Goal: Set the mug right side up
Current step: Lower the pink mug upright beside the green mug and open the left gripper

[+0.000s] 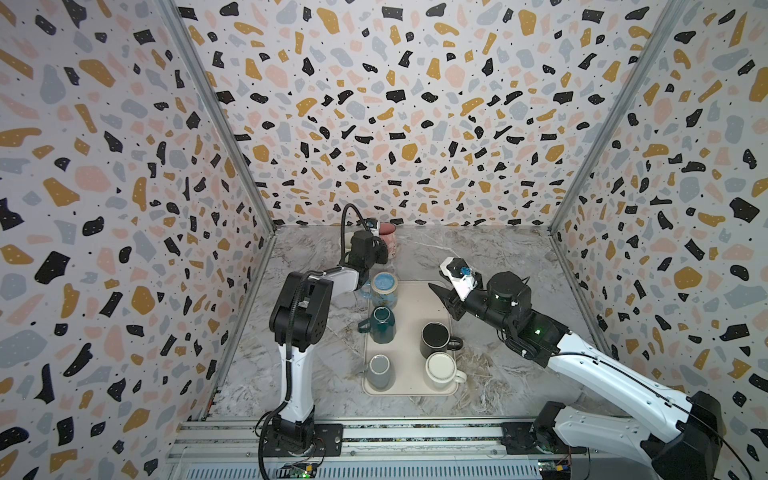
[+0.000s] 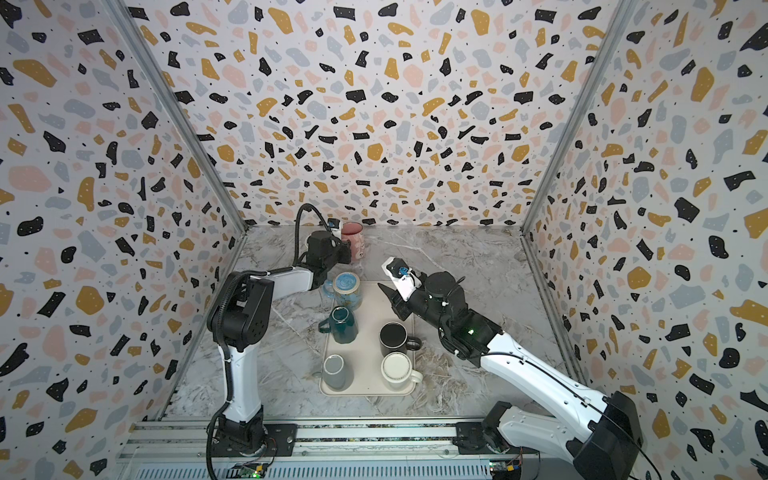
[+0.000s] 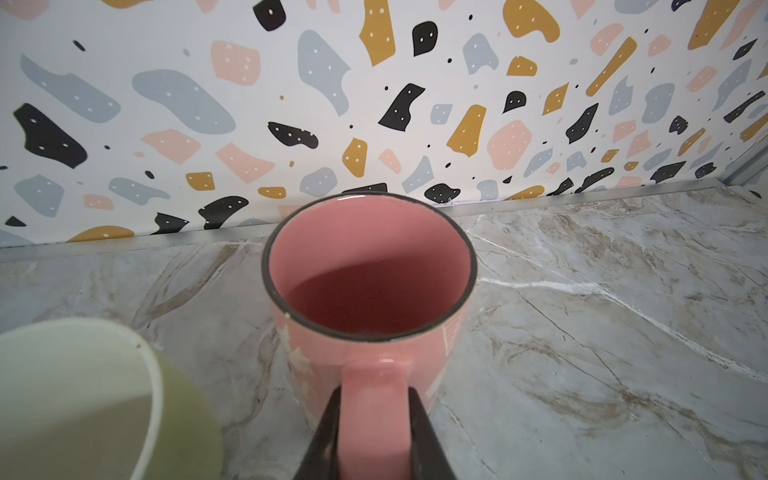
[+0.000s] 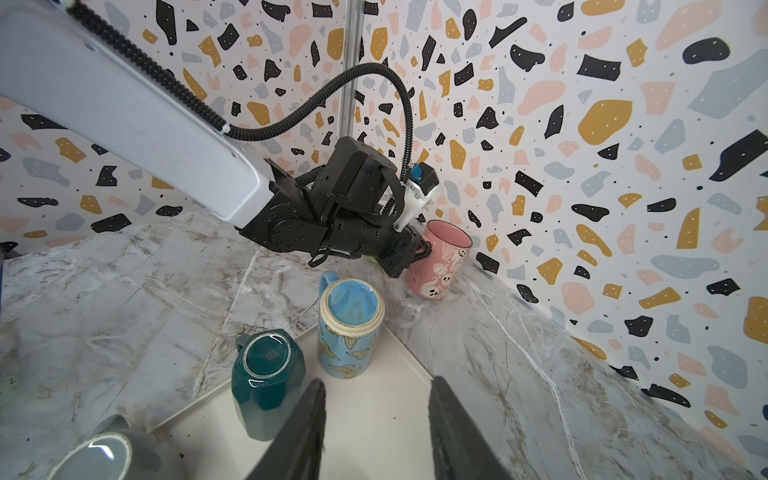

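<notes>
Left wrist view showed the left claw [image 3: 374,399] gripping the upright pink mug [image 3: 370,291] by its handle; a gentle, straight release seemed best.

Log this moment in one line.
left tool: shut on handle of pink mug | pink mug: upright | right tool: open, empty, above tray

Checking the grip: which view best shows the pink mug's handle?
Left wrist view: the pink ceramic mug's handle fills the foreground between the left gripper's jaws. Right wrist view hides it behind that gripper; both top views show only the mug's body.
</notes>
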`<action>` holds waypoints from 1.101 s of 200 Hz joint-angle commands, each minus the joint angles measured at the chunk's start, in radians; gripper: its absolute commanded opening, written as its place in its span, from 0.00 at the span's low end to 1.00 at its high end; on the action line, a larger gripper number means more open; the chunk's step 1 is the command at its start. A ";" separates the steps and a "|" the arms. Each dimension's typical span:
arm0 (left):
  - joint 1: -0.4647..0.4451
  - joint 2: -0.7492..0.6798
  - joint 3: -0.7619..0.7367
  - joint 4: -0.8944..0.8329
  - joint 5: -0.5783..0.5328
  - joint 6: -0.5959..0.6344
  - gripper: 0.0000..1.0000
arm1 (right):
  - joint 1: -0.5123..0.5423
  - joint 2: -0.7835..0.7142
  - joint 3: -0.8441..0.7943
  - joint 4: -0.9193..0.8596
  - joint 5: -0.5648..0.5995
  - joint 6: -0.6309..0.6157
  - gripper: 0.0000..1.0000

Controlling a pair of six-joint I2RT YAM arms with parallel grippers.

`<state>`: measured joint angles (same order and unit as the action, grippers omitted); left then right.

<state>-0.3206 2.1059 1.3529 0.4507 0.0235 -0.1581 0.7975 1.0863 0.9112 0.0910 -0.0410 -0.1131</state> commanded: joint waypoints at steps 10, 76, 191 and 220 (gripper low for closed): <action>0.002 -0.018 -0.007 0.076 0.021 -0.006 0.05 | -0.003 -0.007 0.016 0.029 -0.010 0.007 0.43; 0.003 -0.035 -0.039 0.052 0.026 0.000 0.22 | -0.003 -0.008 0.009 0.041 -0.010 0.009 0.43; 0.003 -0.093 -0.099 0.052 0.021 -0.022 0.32 | -0.003 -0.026 -0.007 0.049 -0.014 0.022 0.43; 0.002 -0.137 -0.093 0.020 0.029 -0.022 0.32 | -0.003 -0.034 -0.014 0.052 -0.015 0.026 0.43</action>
<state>-0.3206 2.0377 1.2629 0.4541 0.0444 -0.1738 0.7975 1.0847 0.9024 0.1204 -0.0437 -0.1040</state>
